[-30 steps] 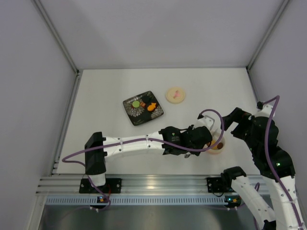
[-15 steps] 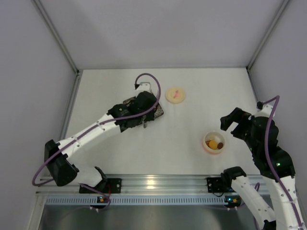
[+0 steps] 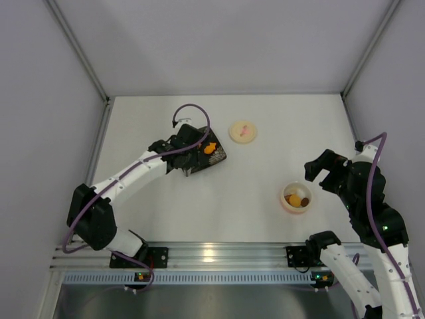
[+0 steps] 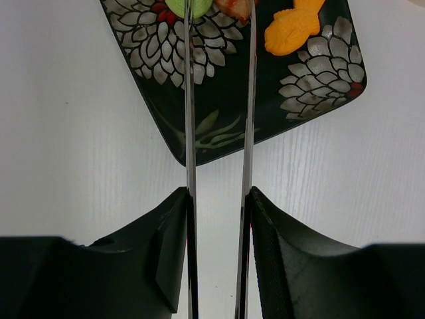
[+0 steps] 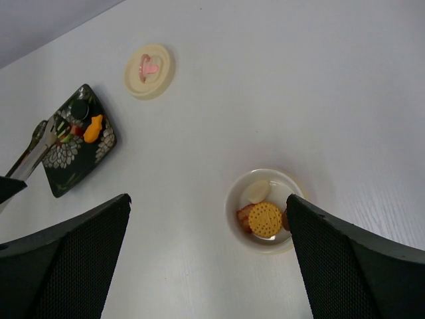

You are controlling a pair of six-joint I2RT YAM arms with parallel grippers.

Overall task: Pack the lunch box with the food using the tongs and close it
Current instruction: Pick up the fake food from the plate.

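My left gripper is shut on the tongs, one pad on each thin metal arm. The arms run apart over the near corner of the dark flowered plate; their tips leave the top of the left wrist view beside a green piece and a red-orange piece. An orange fish-shaped piece lies to their right. From above, the left gripper covers the plate's left half. The lunch box holds a round cracker and a cream piece. My right gripper hangs open beside it.
The cream lid with a pink mark lies flat on the table, right of the plate. Grey walls enclose the table on three sides. An aluminium rail carrying the arm bases runs along the near edge.
My left arm has swung with the tongs from over the lunch box at the right back to the plate at the left. The right arm has stayed where it was.
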